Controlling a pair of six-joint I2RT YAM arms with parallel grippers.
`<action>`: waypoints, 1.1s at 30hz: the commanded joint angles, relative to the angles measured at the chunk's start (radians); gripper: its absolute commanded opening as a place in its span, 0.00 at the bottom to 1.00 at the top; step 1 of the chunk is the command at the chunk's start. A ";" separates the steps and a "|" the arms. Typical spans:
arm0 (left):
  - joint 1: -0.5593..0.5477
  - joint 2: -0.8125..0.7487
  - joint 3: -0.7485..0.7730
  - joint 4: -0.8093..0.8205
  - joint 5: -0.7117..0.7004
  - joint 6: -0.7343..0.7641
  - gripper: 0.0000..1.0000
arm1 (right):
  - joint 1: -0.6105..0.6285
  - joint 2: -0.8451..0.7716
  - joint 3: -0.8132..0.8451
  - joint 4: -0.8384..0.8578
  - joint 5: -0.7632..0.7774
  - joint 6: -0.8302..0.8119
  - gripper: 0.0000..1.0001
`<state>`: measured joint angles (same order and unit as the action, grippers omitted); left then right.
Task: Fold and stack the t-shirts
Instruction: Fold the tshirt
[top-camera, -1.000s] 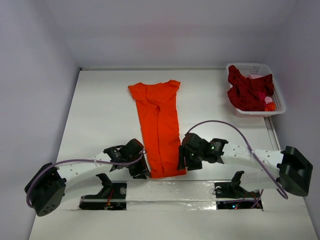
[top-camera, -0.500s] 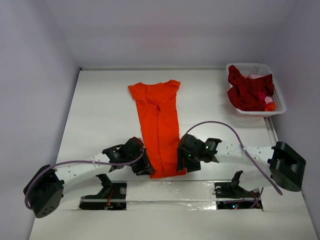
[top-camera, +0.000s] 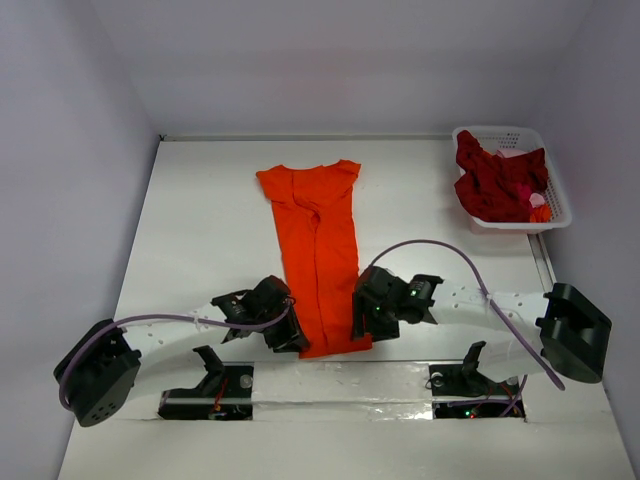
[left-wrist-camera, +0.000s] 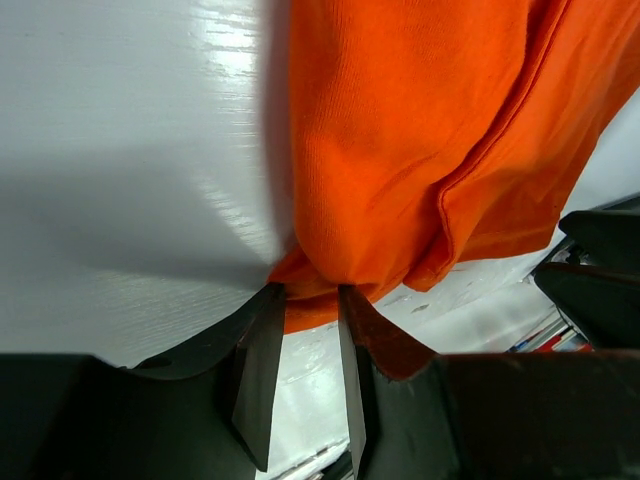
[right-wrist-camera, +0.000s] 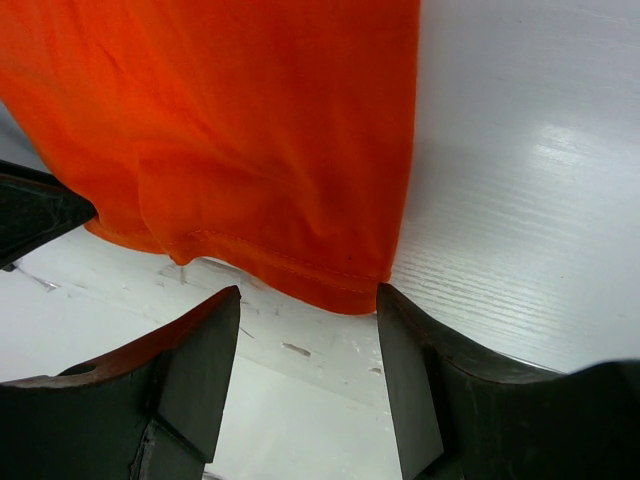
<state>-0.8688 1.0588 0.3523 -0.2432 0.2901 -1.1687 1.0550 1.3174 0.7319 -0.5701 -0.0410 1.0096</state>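
The orange t-shirt (top-camera: 318, 250) lies on the table as a long narrow strip, collar end far, hem end near. My left gripper (top-camera: 297, 338) is at the hem's left corner. In the left wrist view its jaws (left-wrist-camera: 310, 292) stand narrow, with bunched orange cloth (left-wrist-camera: 420, 150) between the tips. My right gripper (top-camera: 362, 325) is at the hem's right corner. In the right wrist view it (right-wrist-camera: 308, 292) is open wide, with the hem edge (right-wrist-camera: 280, 150) just beyond the tips and the corner by the right finger (right-wrist-camera: 410, 380). Dark red t-shirts (top-camera: 495, 185) lie heaped in the basket.
The white lattice basket (top-camera: 505, 131) stands at the far right corner of the table. The near table edge with the arm bases (top-camera: 220, 385) runs just below the hem. White walls close in the left, the back and the right.
Both grippers are still at the hem's corners. The left gripper has moved slightly inward at the left corner.
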 joint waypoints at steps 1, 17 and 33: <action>-0.004 -0.010 -0.018 -0.005 -0.014 0.004 0.26 | 0.008 -0.001 0.038 0.001 0.021 0.012 0.62; -0.004 -0.089 0.034 -0.197 -0.083 0.050 0.27 | 0.008 -0.004 0.037 0.006 0.018 0.018 0.63; -0.004 -0.008 -0.038 0.025 -0.028 0.035 0.28 | 0.008 -0.012 0.027 0.010 0.012 0.023 0.63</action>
<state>-0.8688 1.0214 0.3405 -0.2615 0.2596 -1.1381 1.0550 1.3170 0.7322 -0.5694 -0.0406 1.0214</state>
